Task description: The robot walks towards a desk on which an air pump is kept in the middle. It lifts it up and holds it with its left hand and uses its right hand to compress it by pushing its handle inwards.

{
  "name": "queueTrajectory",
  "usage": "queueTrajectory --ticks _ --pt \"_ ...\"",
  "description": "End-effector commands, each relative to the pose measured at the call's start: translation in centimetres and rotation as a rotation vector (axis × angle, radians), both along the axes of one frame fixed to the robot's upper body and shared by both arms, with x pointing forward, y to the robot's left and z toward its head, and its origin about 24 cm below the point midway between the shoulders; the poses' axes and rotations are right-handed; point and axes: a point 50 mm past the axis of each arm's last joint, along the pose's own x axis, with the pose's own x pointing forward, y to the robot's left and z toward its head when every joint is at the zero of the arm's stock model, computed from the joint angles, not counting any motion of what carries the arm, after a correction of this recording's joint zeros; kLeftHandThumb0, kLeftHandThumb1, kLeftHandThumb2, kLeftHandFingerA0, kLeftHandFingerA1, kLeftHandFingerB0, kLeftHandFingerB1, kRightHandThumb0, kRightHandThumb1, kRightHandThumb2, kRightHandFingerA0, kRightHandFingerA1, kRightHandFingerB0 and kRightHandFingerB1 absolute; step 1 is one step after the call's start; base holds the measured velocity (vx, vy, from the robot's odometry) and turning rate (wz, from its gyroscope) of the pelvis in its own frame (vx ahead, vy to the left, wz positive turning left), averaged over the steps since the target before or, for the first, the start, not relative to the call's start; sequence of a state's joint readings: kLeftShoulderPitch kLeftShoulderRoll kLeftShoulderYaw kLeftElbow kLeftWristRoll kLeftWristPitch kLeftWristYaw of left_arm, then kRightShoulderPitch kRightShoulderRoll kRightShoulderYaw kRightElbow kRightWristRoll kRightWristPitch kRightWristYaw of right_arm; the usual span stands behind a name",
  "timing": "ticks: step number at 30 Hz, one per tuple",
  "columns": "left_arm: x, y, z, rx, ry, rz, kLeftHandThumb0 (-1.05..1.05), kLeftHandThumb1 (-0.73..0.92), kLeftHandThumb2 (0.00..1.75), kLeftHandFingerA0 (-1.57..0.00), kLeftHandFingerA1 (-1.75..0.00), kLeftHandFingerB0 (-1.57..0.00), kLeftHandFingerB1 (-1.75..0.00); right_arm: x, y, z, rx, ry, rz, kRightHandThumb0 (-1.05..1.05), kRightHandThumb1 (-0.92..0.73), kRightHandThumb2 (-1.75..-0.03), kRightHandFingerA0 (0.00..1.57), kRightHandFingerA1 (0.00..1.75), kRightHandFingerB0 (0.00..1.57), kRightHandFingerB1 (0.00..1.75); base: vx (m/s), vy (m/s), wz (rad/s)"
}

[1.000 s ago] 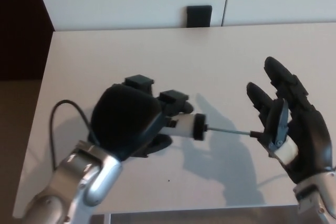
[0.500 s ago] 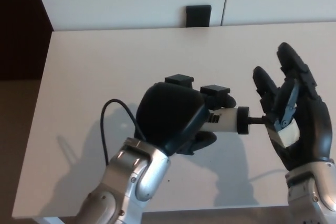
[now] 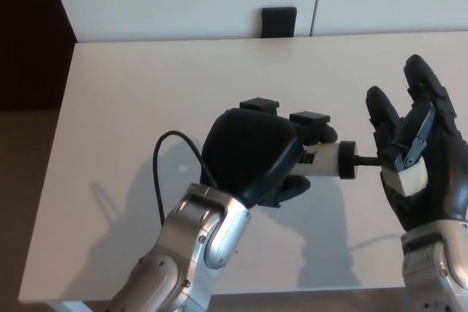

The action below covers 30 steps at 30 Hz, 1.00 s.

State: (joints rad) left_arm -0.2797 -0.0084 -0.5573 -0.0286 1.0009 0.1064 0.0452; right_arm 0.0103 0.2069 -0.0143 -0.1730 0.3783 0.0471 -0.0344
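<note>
My left hand (image 3: pixel 256 155) is shut on the air pump (image 3: pixel 325 161), a white cylinder with a black end cap, held above the middle of the white desk (image 3: pixel 146 100). A short length of thin rod (image 3: pixel 365 158) runs from the cap to the pump's handle (image 3: pixel 408 157), a black and cream bar lying against the palm of my right hand (image 3: pixel 420 155). That hand stands upright with its fingers spread apart, pressed flat on the handle rather than wrapped around it. Most of the pump body is hidden behind my left hand.
A black cable (image 3: pixel 170 158) loops from my left forearm over the desk. A small black block (image 3: pixel 279 22) sits on the wall behind the desk's far edge. The desk's left edge drops to dark floor (image 3: pixel 29 71).
The rod between cap and handle has shortened greatly as my hands closed together. My left hand with the pump has moved right and slightly up; my right hand has risen a little.
</note>
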Motion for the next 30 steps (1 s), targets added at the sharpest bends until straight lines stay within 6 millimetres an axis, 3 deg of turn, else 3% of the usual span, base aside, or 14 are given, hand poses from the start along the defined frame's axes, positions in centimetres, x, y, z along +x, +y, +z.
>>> queueTrajectory --ticks 1,4,5,6,7,15,16,18,20,21,26,27,28,30 --pt "2.5 2.4 -0.3 0.081 -0.011 0.082 -0.07 0.75 0.62 -0.75 -1.46 -0.78 -0.55 -0.5 -1.9 0.8 -0.175 -0.062 -0.139 -0.91 -0.83 -1.23 0.08 0.23 0.09 0.15 0.00 0.000 0.00" --pt "4.1 3.5 -0.9 0.133 -0.024 0.127 -0.15 0.65 0.61 -0.79 -1.37 -0.78 -0.53 -1.1 -3.5 1.2 -0.256 -0.086 -0.197 -0.85 -0.79 -1.22 0.00 0.20 0.00 0.16 0.00 0.000 0.00" --pt "4.5 3.8 -1.2 0.147 -0.026 0.131 -0.10 0.63 0.58 -0.74 -1.43 -0.80 -0.56 -1.3 -4.1 1.2 -0.275 -0.090 -0.215 -0.87 -0.92 -0.79 0.00 0.15 0.00 0.13 0.00 0.000 0.00" --pt "4.7 3.9 -1.3 0.153 -0.026 0.131 -0.10 0.63 0.58 -0.74 -1.43 -0.80 -0.56 -1.5 -4.3 1.2 -0.285 -0.092 -0.223 -0.87 -0.92 -0.79 0.00 0.15 0.00 0.13 0.00 0.000 0.00" --pt "5.1 4.1 -1.6 0.171 -0.024 0.140 -0.16 0.61 0.58 -0.72 -1.47 -0.79 -0.60 -1.7 -4.9 1.3 -0.302 -0.098 -0.237 -0.88 -0.83 -1.23 0.00 0.17 0.00 0.13 0.00 0.000 0.00" --pt "6.3 3.3 -2.5 0.243 0.004 0.142 -0.11 0.63 0.57 -0.70 -1.53 -0.79 -0.57 -3.1 -6.8 2.1 -0.366 -0.150 -0.302 -0.86 -0.84 -1.24 0.00 0.18 0.00 0.13 0.00 0.000 0.00" --pt "6.3 3.2 -2.7 0.240 0.015 0.135 -0.12 0.70 0.58 -0.68 -1.54 -0.75 -0.70 -3.2 -6.8 2.2 -0.371 -0.153 -0.302 -0.86 -0.84 -1.24 0.00 0.19 0.00 0.14 0.00 0.000 0.00" --pt "6.3 3.1 -2.8 0.235 0.028 0.127 -0.12 0.70 0.58 -0.68 -1.54 -0.75 -0.70 -3.4 -6.8 2.2 -0.377 -0.155 -0.302 -0.86 -0.84 -1.24 0.00 0.19 0.00 0.14 0.00 0.000 0.00" --pt "5.8 2.4 -3.5 0.226 0.080 0.093 -0.18 0.75 0.61 -0.69 -1.53 -0.75 -0.64 -3.8 -6.7 2.3 -0.383 -0.161 -0.293 -0.85 -0.81 -1.23 0.00 0.21 0.00 0.15 0.00 0.000 0.00" --pt "5.4 1.9 -3.8 0.231 0.070 0.070 -0.17 0.60 0.58 -0.79 -1.51 -0.77 -0.58 -4.0 -6.6 2.3 -0.384 -0.163 -0.292 -0.82 -0.79 -1.22 0.00 0.23 0.00 0.18 0.00 0.000 0.00" --pt "4.3 0.7 -4.6 0.215 0.089 -0.015 -0.13 0.64 0.59 -0.77 -1.48 -0.72 -0.51 -4.6 -6.5 2.3 -0.387 -0.162 -0.286 -0.83 -0.80 -1.22 0.00 0.22 0.00 0.17 0.00 0.000 0.00" --pt "4.0 0.0 -4.7 0.300 0.221 -0.052 -0.33 0.41 0.95 -0.02 -0.50 0.00 -0.46 -4.8 -6.5 2.4 -0.385 -0.165 -0.286 -0.81 -0.78 -1.21 0.00 0.25 0.00 0.19 0.00 0.000 0.00" --pt "3.9 -0.2 -4.6 0.338 0.274 -0.062 -0.87 0.55 0.86 0.00 0.00 0.00 -0.02 -4.8 -6.5 2.5 -0.388 -0.167 -0.288 -0.82 -0.78 -1.22 0.00 0.24 0.00 0.18 0.00 0.000 0.00" --pt "3.8 -0.4 -4.3 0.376 0.327 -0.078 -0.93 0.56 0.91 0.00 0.00 0.00 0.00 -4.9 -6.6 2.6 -0.395 -0.170 -0.290 -0.84 -0.81 -1.22 0.00 0.22 0.00 0.16 0.00 0.000 0.00"
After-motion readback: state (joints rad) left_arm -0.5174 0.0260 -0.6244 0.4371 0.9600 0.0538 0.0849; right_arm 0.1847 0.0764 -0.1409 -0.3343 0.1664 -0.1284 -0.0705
